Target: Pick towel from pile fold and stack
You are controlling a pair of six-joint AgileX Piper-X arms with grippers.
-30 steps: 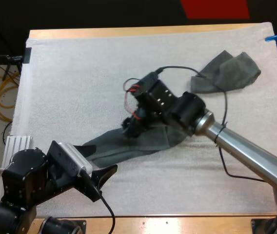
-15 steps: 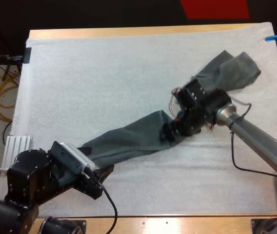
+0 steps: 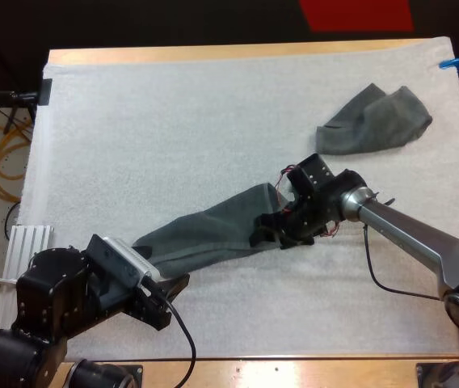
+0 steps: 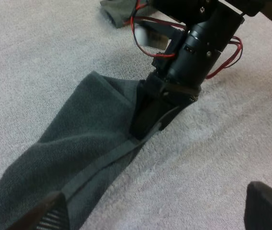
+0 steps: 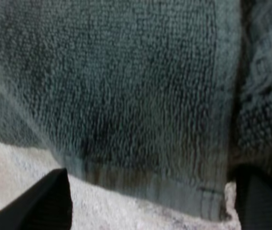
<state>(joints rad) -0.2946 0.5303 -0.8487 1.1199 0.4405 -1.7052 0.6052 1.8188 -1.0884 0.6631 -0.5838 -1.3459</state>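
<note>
Long towel (image 3: 205, 234): dark grey-green, drawn out into a slanted band, folded over lengthwise. A flat hem strip runs along its near edge, and the looped weave is plain up close.
Position: flat on the white mat (image 3: 132, 121), running from just beside my left claw (image 3: 169, 297) up to my right claw (image 3: 266, 234).
Right claw: tips down on the band's far end by the hem, fingers spread wide, cloth flat between them.
Left claw: fingers wide apart, gripping nothing.
Second towel (image 3: 375, 121): crumpled, far right, well apart.
Table (image 3: 213, 52): wooden, under the mat.

Black right pincer (image 3: 265, 235), silver forearm tube (image 3: 408, 240).
</note>
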